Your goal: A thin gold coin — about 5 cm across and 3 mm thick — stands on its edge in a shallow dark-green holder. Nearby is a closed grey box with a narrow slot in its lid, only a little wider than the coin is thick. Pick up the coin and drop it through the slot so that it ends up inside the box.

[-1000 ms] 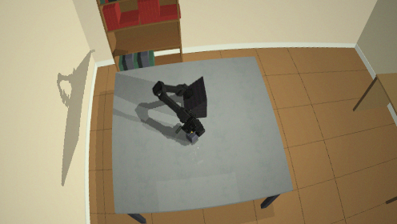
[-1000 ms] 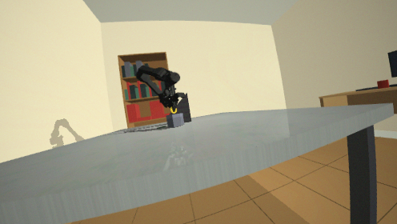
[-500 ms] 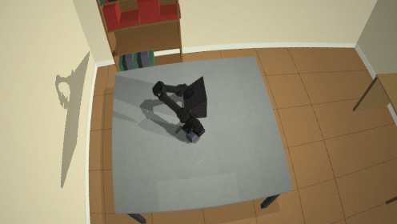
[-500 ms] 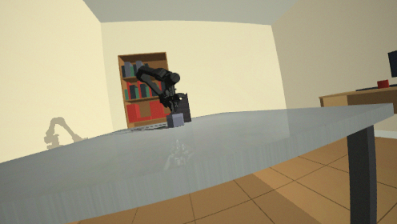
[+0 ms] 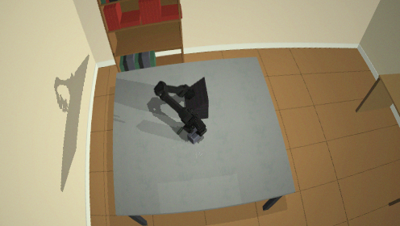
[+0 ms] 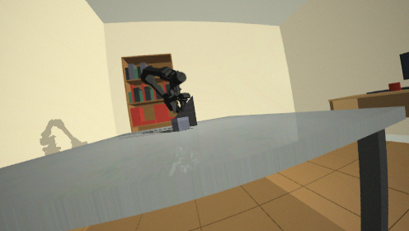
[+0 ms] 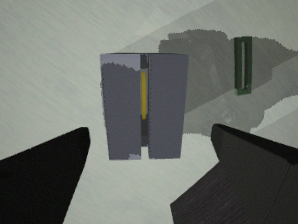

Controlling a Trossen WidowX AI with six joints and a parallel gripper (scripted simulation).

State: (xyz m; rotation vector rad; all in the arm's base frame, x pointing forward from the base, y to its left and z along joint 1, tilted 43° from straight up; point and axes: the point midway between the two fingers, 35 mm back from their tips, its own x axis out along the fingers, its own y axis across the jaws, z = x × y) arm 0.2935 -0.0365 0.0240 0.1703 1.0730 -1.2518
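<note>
wrist view shows the grey box (image 7: 144, 106) sitting on the grey table (image 7: 60, 23), right below the camera. a dark slot (image 7: 144, 106) runs down the middle of its lid. inside the slot there is a thin yellow strip. that is the gold coin (image 7: 144, 94), and it looks like it is down in the slot. how deep it sits is hard to tell.

the gripper (image 7: 149, 163) is spread wide and has nothing in it. its two dark fingers stand on each side of the box and do not touch it.

the dark-green holder (image 7: 244, 64) lies well apart, up and to the right, and it looks bare.

from the top view the arm (image 5: 177, 106) bends over the box near the middle of the table.

what could go wrong: the slot is very thin, so the coin may be stuck part way and not fall in. if the arm lifts off at a slant, a finger could bump the box and push it. if the coin is only resting on the edge, a bump could tip it out.
</note>
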